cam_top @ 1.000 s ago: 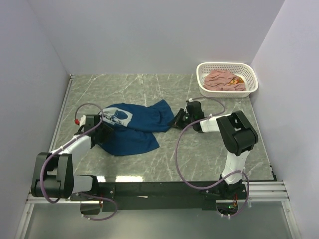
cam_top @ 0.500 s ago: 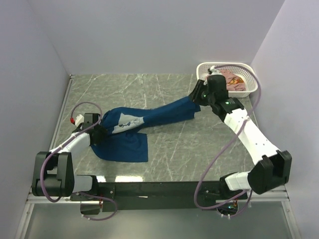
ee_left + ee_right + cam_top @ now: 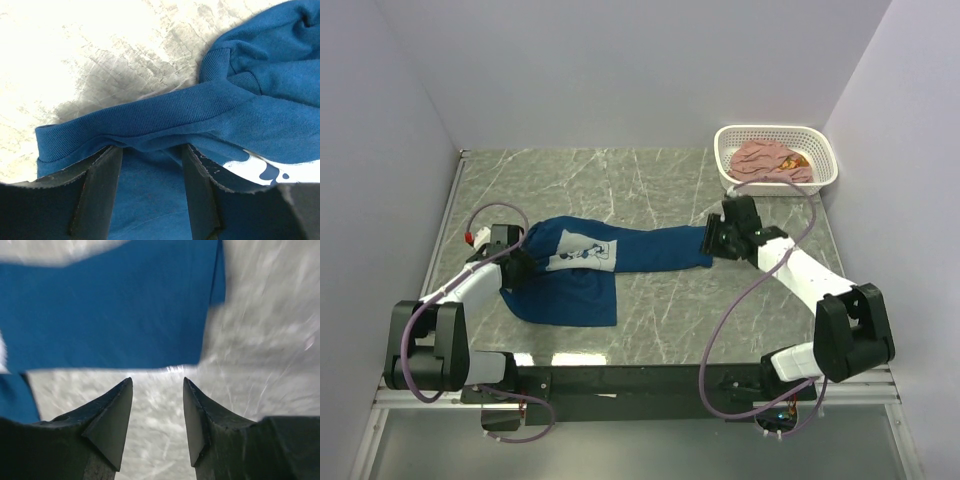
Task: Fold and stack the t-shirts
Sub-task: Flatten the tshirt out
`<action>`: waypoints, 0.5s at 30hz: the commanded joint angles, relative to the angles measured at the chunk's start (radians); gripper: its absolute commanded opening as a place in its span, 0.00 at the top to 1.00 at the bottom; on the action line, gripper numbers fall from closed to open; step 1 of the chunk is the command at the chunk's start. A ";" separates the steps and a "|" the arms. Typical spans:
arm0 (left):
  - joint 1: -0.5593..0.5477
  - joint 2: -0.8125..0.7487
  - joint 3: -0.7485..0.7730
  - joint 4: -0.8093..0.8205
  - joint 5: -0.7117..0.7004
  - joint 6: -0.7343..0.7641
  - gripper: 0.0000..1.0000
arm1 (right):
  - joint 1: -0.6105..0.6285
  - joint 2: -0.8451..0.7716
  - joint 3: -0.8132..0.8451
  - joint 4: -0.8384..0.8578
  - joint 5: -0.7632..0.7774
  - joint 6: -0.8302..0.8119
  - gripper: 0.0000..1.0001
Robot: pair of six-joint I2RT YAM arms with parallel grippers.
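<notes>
The navy t-shirt (image 3: 640,250) lies stretched left to right across the table, its white chest print (image 3: 582,252) facing up. My left gripper (image 3: 517,268) sits at the shirt's left end. In the left wrist view its fingers (image 3: 150,150) stand apart on the blue cloth (image 3: 260,110), with the ribbed collar (image 3: 150,112) lying across their tips. My right gripper (image 3: 713,238) is at the shirt's right edge. Its jaws (image 3: 157,382) are open over bare table, and the blue cloth (image 3: 110,305) lies just beyond the tips. The pink t-shirt (image 3: 770,160) lies crumpled in the basket.
The white perforated basket (image 3: 775,130) stands at the back right corner, close to the right wall. Walls enclose the table on the left, back and right. Marbled grey table surface (image 3: 720,300) shows in front of the shirt.
My right gripper pulled the shirt's end rightward and up toward the basket, then let go above the table, and the shirt now lies flat. The left gripper stayed put.
</notes>
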 commanded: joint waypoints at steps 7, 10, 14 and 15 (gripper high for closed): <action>-0.016 0.027 0.020 0.004 0.013 0.022 0.43 | -0.050 -0.031 -0.265 0.303 -0.114 0.083 0.34; -0.018 0.028 0.016 0.005 0.010 0.021 0.43 | -0.061 0.016 -0.279 0.378 -0.160 0.086 0.33; -0.020 0.028 0.020 0.004 0.001 0.021 0.43 | -0.064 0.087 -0.268 0.438 -0.180 0.096 0.33; -0.020 0.031 0.018 0.004 0.001 0.019 0.43 | -0.065 0.121 -0.262 0.448 -0.189 0.099 0.33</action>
